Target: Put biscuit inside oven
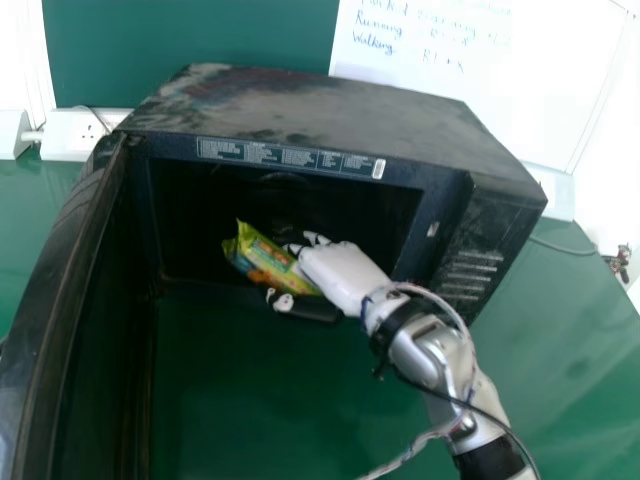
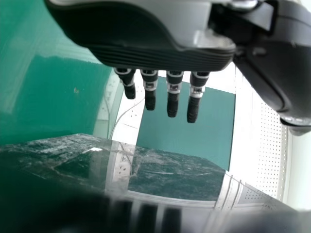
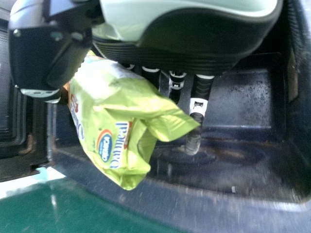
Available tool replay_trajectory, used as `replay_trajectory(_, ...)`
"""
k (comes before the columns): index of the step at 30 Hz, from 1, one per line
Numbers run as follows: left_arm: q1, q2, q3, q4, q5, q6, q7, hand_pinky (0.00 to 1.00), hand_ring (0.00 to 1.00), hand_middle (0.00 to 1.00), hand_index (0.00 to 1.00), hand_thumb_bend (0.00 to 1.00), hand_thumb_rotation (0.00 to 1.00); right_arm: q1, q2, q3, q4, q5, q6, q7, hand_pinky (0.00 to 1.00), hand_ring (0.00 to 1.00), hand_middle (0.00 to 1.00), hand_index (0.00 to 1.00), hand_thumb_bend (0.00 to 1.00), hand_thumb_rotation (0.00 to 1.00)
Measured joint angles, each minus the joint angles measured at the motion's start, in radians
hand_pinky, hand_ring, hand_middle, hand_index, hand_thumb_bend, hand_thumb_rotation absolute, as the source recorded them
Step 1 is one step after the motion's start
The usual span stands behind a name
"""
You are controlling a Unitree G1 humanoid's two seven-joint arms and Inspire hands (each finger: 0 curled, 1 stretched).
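Note:
My right hand [image 1: 345, 277] is at the mouth of the black oven [image 1: 330, 110], whose door [image 1: 60, 320] stands open on the left. The green biscuit packet [image 1: 262, 262] sits between its thumb and fingers, at the opening. In the right wrist view the right hand [image 3: 194, 43] holds the packet [image 3: 116, 126] tilted, thumb on one side and fingers on the other, with the oven's dark interior [image 3: 243, 102] behind. In the left wrist view my left hand [image 2: 160, 53] has its fingers straight, above a dark, dusty surface [image 2: 146, 170].
A green table [image 1: 260, 400] lies in front of the oven and to its right. Behind stand a white board with handwriting [image 1: 480, 80] and a wall socket [image 1: 85, 133]. A cable [image 1: 565, 247] runs along the table at the right.

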Motion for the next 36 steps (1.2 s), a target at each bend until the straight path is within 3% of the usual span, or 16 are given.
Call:
replay_trajectory(4, 0.0, -0.001, -0.001, 0.0, 0.004, -0.001, -0.001, 0.77, 0.77, 0.82, 0.82, 0.91, 0.95, -0.053, 0.012, 0.025, 0.073, -0.034, 0.013, -0.03, 0.39, 0.48, 0.52, 0.51, 0.47, 0.0)
replay_trajectory(14, -0.002, 0.001, -0.018, 0.013, -0.001, -0.015, -0.023, 0.84, 0.79, 0.85, 0.84, 0.89, 0.92, -0.142, 0.049, 0.062, 0.228, -0.044, 0.031, -0.073, 0.39, 0.47, 0.52, 0.51, 0.47, 0.0)
replay_trajectory(21, 0.0, 0.001, -0.02, 0.018, 0.0, -0.023, -0.027, 0.84, 0.81, 0.82, 0.83, 0.89, 0.95, -0.247, 0.074, 0.076, 0.453, -0.031, -0.01, -0.169, 0.39, 0.47, 0.52, 0.51, 0.47, 0.0)
replay_trajectory(24, 0.001, 0.001, -0.02, 0.024, 0.003, -0.029, -0.027, 0.86, 0.77, 0.82, 0.83, 0.9, 0.98, -0.295, 0.083, 0.084, 0.553, -0.028, -0.025, -0.21, 0.39, 0.47, 0.52, 0.51, 0.47, 0.0)
replay_trajectory(30, 0.005, 0.002, -0.02, 0.024, 0.0, -0.029, -0.029, 0.87, 0.75, 0.83, 0.83, 0.86, 0.95, -0.378, 0.117, 0.1, 0.734, -0.013, -0.029, -0.266, 0.39, 0.47, 0.52, 0.51, 0.47, 0.0)
replay_trajectory(36, 0.004, 0.002, -0.02, 0.025, 0.01, -0.035, -0.032, 0.85, 0.73, 0.77, 0.81, 0.83, 0.92, -0.43, 0.139, 0.113, 0.882, 0.012, -0.044, -0.331, 0.39, 0.47, 0.52, 0.51, 0.47, 0.0)
